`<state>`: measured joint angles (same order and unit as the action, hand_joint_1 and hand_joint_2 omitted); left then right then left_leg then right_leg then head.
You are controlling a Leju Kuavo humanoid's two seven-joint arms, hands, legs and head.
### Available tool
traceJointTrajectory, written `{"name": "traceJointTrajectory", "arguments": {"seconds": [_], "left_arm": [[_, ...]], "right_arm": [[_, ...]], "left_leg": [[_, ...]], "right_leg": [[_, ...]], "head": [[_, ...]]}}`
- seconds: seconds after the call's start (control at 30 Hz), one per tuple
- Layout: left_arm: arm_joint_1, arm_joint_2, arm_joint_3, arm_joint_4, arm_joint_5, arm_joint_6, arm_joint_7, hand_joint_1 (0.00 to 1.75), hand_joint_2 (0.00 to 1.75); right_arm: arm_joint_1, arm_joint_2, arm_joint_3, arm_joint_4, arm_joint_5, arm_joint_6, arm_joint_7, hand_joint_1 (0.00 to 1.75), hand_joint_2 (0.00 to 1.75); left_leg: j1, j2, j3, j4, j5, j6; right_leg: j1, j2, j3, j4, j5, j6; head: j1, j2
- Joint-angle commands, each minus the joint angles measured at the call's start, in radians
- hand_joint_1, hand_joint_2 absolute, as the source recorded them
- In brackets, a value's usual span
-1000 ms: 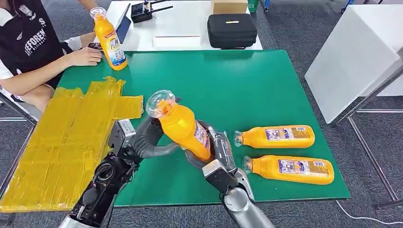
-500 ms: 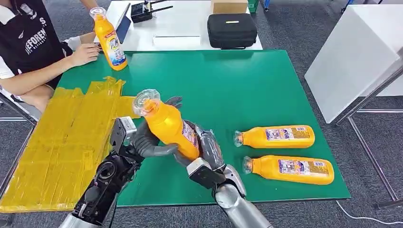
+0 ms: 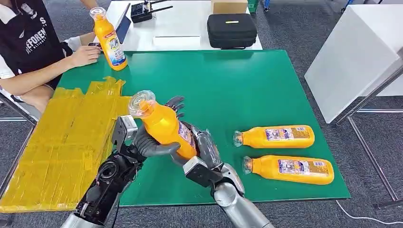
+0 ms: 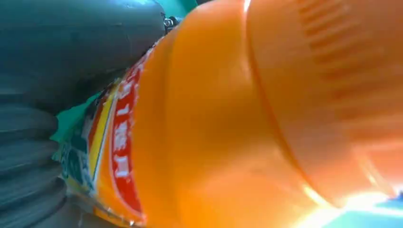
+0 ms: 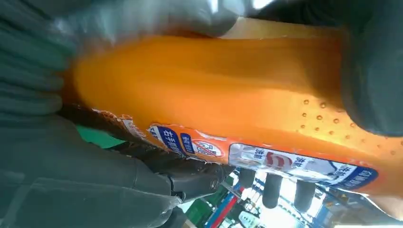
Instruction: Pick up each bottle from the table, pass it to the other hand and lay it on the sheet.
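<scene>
Since a second ago the right hand has carried the orange juice bottle [image 3: 164,126] leftward, toward the yellow sheet [image 3: 62,142], and it now hangs over the green table [image 3: 247,85] near the sheet's edge. The left hand [image 3: 149,142] wraps its upper body while the right hand [image 3: 202,149] clasps its labelled base. It tilts, clear cap up-left; two more bottles [image 3: 274,137] lie flat on the right

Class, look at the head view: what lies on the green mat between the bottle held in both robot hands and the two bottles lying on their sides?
Nothing: in the head view the green mat is bare between the held bottle and the two lying bottles.
</scene>
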<state>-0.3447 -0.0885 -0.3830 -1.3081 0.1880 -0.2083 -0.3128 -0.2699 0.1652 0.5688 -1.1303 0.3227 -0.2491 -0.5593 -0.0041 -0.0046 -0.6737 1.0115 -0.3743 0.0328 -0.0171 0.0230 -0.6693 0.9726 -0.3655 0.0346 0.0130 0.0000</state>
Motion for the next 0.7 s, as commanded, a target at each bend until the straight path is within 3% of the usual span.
{"name": "traceJointTrajectory", "arguments": {"seconds": [0.03, 0.13, 0.17, 0.2, 0.5, 0.7], "left_arm": [[-0.058, -0.011, -0.01, 0.058, 0.031, 0.005, 0.004, 1.75, 1.75], [-0.056, -0.01, -0.007, 0.054, 0.035, 0.006, 0.002, 1.75, 1.75], [-0.053, -0.01, -0.006, 0.05, 0.037, 0.007, 0.001, 1.75, 1.75], [-0.052, -0.01, -0.001, 0.046, 0.041, 0.009, -0.003, 1.75, 1.75], [-0.024, -0.005, 0.079, -0.024, 0.063, 0.026, -0.024, 1.75, 1.75], [-0.025, -0.002, 0.081, -0.025, 0.063, 0.027, -0.024, 1.75, 1.75]], "right_arm": [[-0.011, -0.016, 0.037, 0.039, 0.006, -0.011, 0.004, 1.75, 1.75], [-0.005, -0.015, 0.028, 0.03, 0.007, -0.027, 0.007, 1.75, 1.75], [-0.002, -0.015, 0.022, 0.023, 0.012, -0.039, 0.008, 0.16, 1.75], [0.001, -0.017, 0.017, 0.015, 0.034, -0.076, 0.008, 0.0, 1.75], [0.066, -0.046, -0.033, -0.122, 0.024, -0.138, 0.004, 0.0, 1.75], [0.066, -0.048, -0.034, -0.123, 0.024, -0.137, 0.004, 0.0, 1.75]], "left_leg": [[0.001, -0.002, 0.004, 0.0, -0.002, -0.002], [0.001, -0.002, 0.006, 0.0, -0.003, -0.002], [0.001, -0.001, 0.004, 0.0, -0.002, -0.002], [0.0, -0.001, 0.003, 0.0, -0.001, -0.002], [0.001, -0.002, 0.008, 0.001, -0.004, -0.003], [0.0, -0.001, 0.008, 0.001, -0.004, -0.002]], "right_leg": [[0.001, -0.003, 0.005, 0.0, -0.002, -0.001], [0.001, -0.004, 0.007, 0.0, -0.003, -0.002], [0.001, -0.003, 0.004, 0.0, -0.002, -0.001], [0.001, -0.003, 0.004, 0.0, -0.002, -0.001], [0.001, -0.004, 0.008, 0.001, -0.004, -0.002], [0.001, -0.003, 0.008, 0.001, -0.004, -0.002]], "head": [[0.0, 0.0], [0.0, 0.0], [0.0, 0.0], [0.0, 0.0], [0.0, 0.0], [0.0, 0.0]]}}
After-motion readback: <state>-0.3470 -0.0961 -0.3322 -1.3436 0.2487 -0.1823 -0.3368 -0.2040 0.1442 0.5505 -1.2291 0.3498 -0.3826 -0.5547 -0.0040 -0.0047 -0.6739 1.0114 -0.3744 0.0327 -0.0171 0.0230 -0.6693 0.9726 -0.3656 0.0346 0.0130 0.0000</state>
